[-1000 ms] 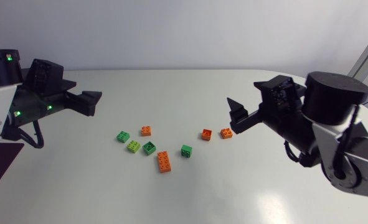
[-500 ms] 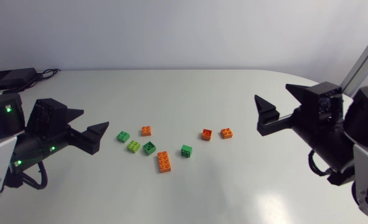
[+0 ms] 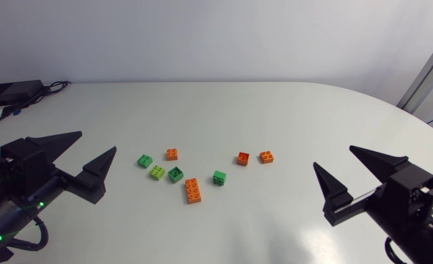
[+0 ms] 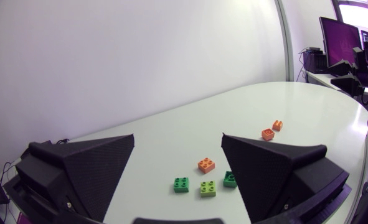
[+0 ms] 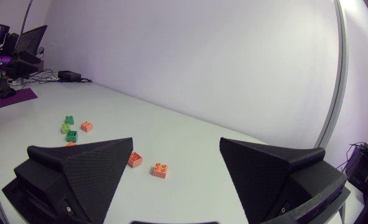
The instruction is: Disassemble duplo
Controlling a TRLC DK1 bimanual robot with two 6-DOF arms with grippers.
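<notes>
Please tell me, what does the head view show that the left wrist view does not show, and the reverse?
Only the head view: the long orange brick and the mid-green brick beside it. Only the left wrist view: the textured inner faces of the left gripper's fingers. Both: that gripper, open, plus the bright green brick, lime brick, dark green brick, small orange brick, red-orange brick and far orange brick.
</notes>
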